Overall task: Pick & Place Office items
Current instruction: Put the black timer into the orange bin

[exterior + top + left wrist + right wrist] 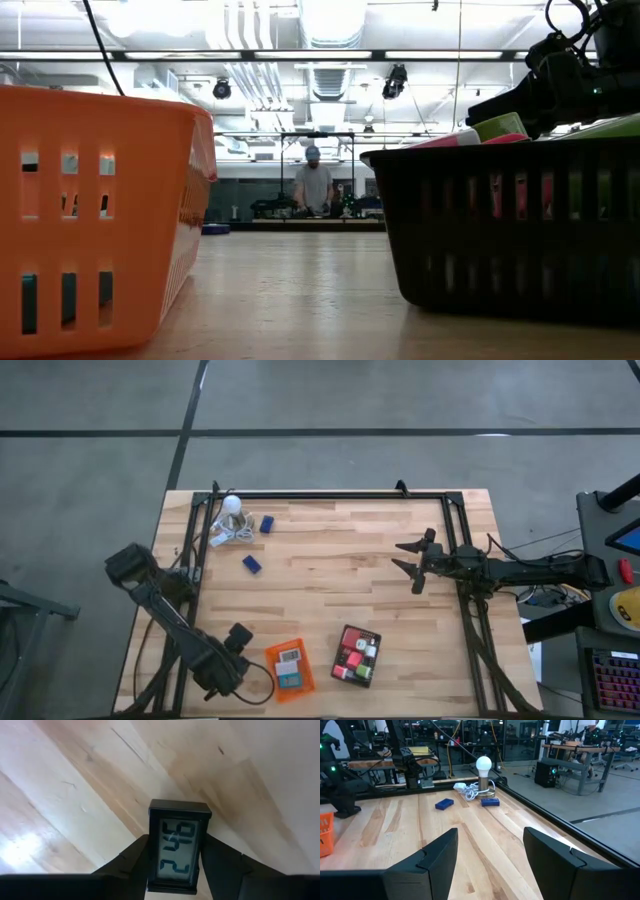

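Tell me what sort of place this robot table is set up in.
Probably a large robotics lab or workshop. Exposed ducts and strip lights run across the ceiling, other workbenches loaded with cables and equipment stand past the table, and a person works at a bench far back on the bare concrete floor.

Surface [340,560]: pale wood planks, smooth, satin. Orange tray [90,200]: slotted plastic, glossy. Black tray [510,230]: slotted plastic, matt. Clock [179,847]: black plastic, glossy.
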